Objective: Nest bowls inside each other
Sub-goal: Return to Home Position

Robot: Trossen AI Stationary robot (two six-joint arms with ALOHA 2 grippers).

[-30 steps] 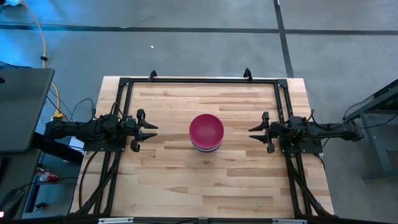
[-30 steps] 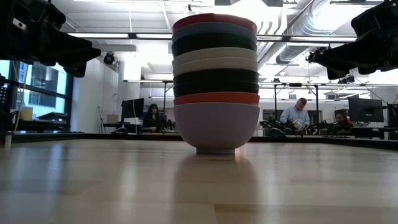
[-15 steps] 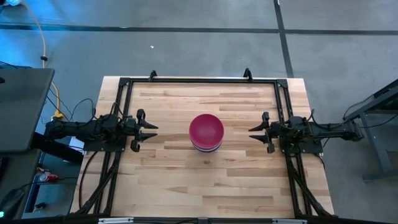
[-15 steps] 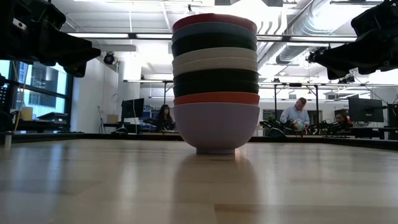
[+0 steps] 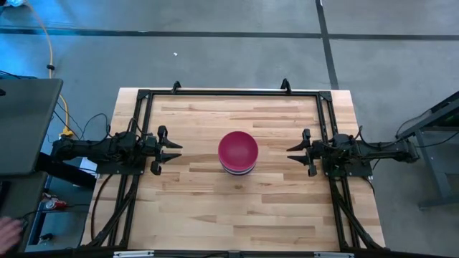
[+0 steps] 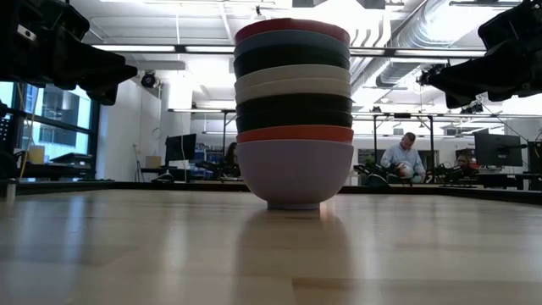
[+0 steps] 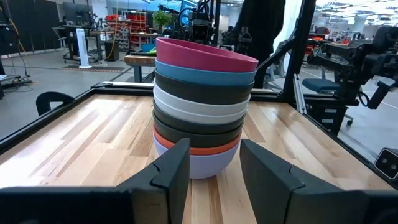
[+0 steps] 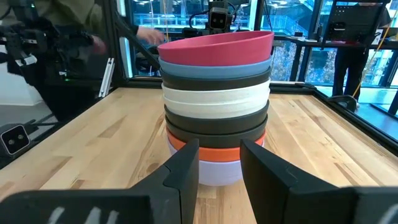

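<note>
The bowls (image 5: 238, 152) stood nested in one stack mid-table (image 5: 215, 208), magenta on top, seemingly finished, so the left gripper (image 5: 176, 152) and right gripper (image 5: 292, 152) sat clear at either side, jaws open and empty.

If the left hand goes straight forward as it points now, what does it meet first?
Probably the stack of bowls; the left hand faces it with nothing between. The height of contact is unclear.

The lavender bowl (image 6: 295, 174) is set on the wooden table (image 5: 193, 208). It is placed midway between the left gripper (image 5: 178, 151) and the right gripper (image 5: 290, 153).
</note>
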